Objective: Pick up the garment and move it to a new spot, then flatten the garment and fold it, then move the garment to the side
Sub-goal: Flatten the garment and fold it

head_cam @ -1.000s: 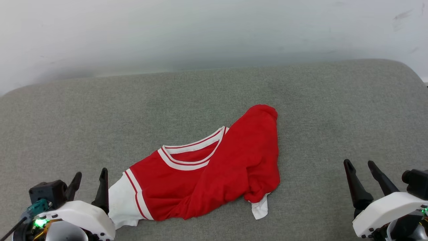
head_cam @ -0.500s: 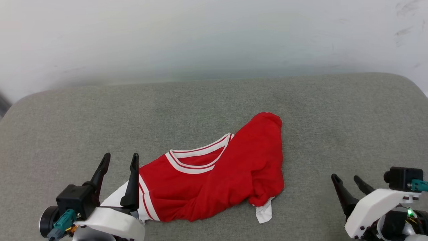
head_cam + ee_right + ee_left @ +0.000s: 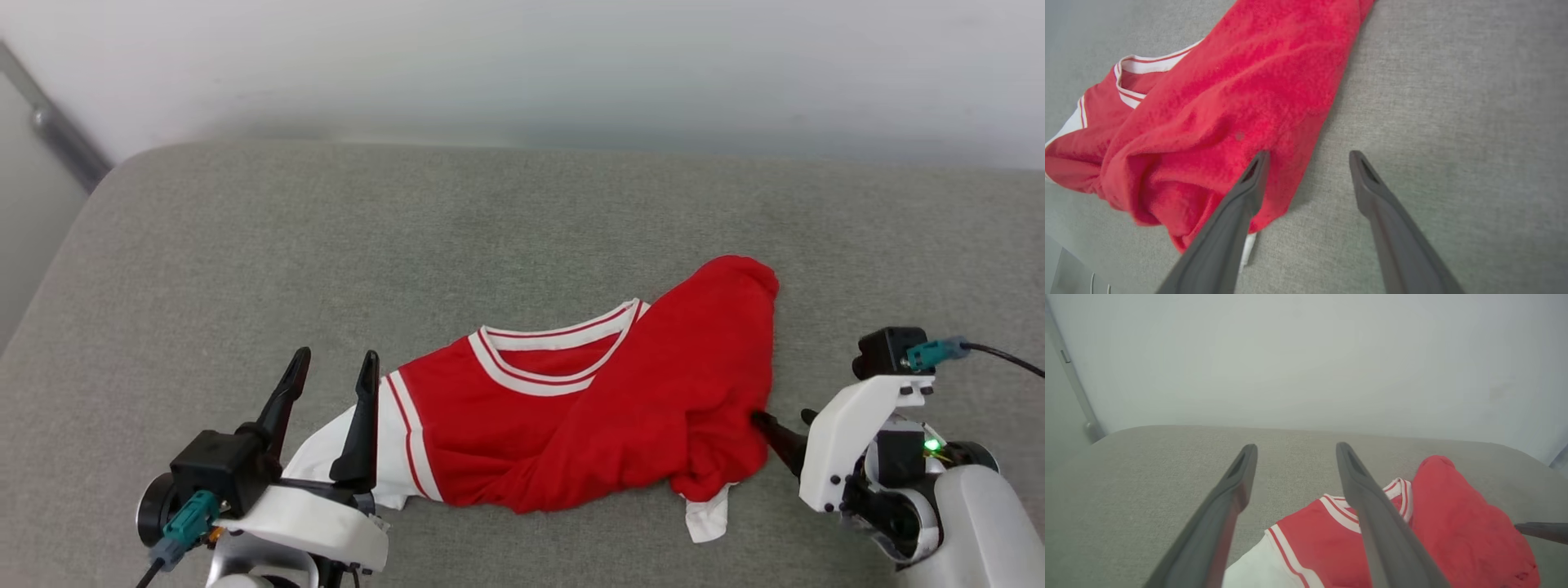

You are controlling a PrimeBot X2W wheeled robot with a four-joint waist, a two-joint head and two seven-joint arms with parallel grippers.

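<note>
Grey woven fabric is covering the bench (image 3: 522,212), which is standing against one pale wall (image 3: 522,65). One slanting grey bar (image 3: 57,139) is showing at the far left corner.

One garment (image 3: 637,408) is lying crumpled on the near half of the bench, about at its middle. It is red, and its lower body is folded over toward the right and bunching at the near edge. One neckline (image 3: 563,359) with red-and-white striped trim is facing up. One white sleeve (image 3: 326,457) is spreading out at the left end. One small white piece of cloth (image 3: 706,518) is poking out under the red fold at the near right.

Two claws are in view, each with two dark fingers.

The left claw (image 3: 337,355) is standing with its fingers apart and gripping nothing. Its inner finger is crossing the white sleeve near the striped cuff, and its outer finger is over bare bench. In the left wrist view, the left claw (image 3: 1296,446) is framing the bench, with the garment at the lower right.

The right claw (image 3: 781,415) is also spread wide and empty. In the right wrist view, one finger of the right claw (image 3: 1309,154) is lying over the garment's right edge while the other is over bare fabric. Whether it is touching the cloth cannot be told.
</note>
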